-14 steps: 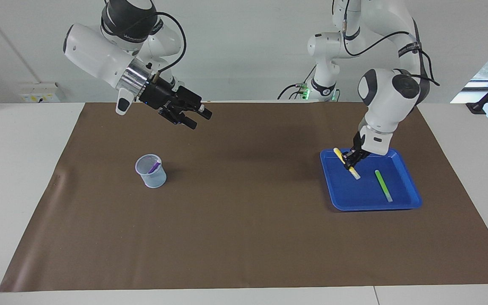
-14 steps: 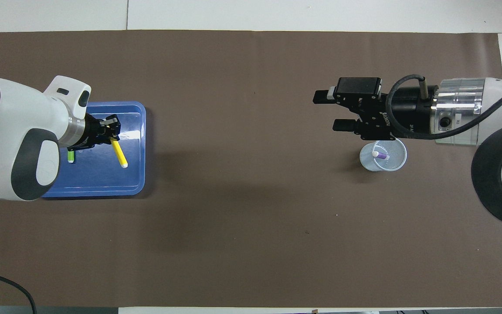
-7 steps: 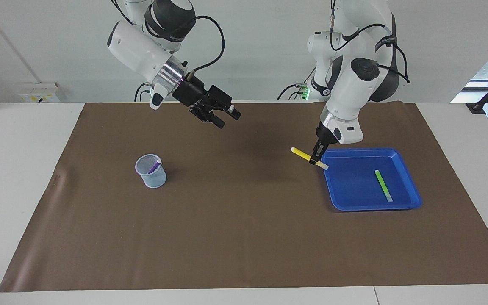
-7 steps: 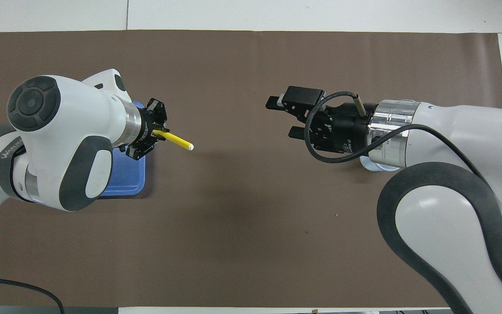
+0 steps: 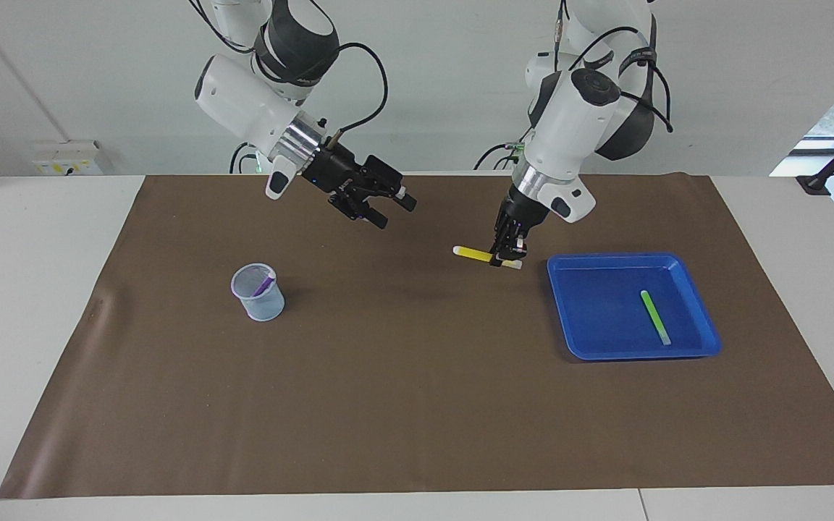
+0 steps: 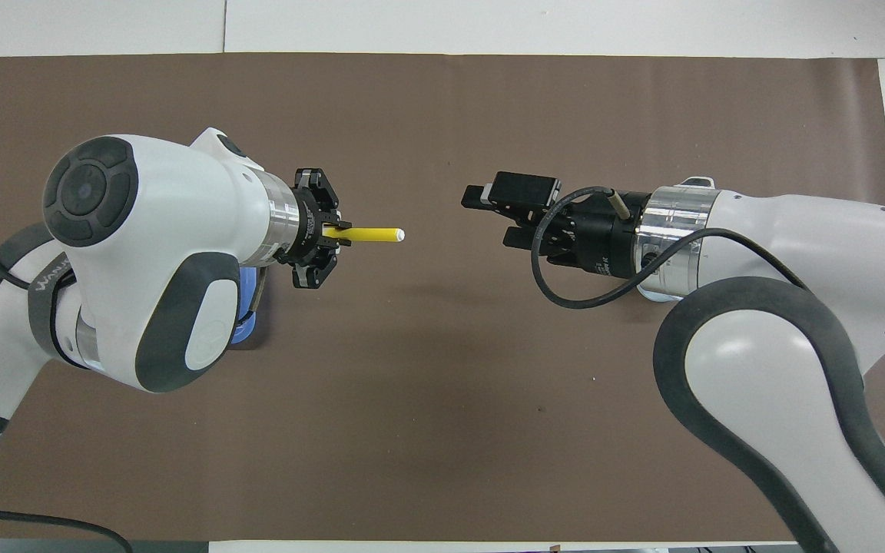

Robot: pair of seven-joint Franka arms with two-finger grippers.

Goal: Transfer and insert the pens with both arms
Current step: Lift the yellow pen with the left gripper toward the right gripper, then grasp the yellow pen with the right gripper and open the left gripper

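My left gripper [image 5: 507,255] is shut on the yellow pen [image 5: 473,252], which it holds level above the brown mat beside the blue tray [image 5: 605,318]. In the overhead view, the yellow pen [image 6: 372,234] sticks out of the left gripper [image 6: 329,234] with its pale tip pointing at my right gripper [image 6: 492,216]. The right gripper [image 5: 394,211] hangs open and empty over the mat's middle, a short gap from the pen's tip. The light green pen [image 5: 654,317] lies in the tray. The purple pen [image 5: 265,282] stands in a clear cup [image 5: 258,293].
A brown mat [image 5: 417,405] covers most of the white table. The cup stands toward the right arm's end and the tray toward the left arm's end. In the overhead view my arms hide most of the tray [image 6: 246,326] and the cup.
My left gripper has lifted the yellow pen out of the tray and carried it toward the table's middle, turning it level. The right gripper, still open, has swung from above the cup toward the middle.
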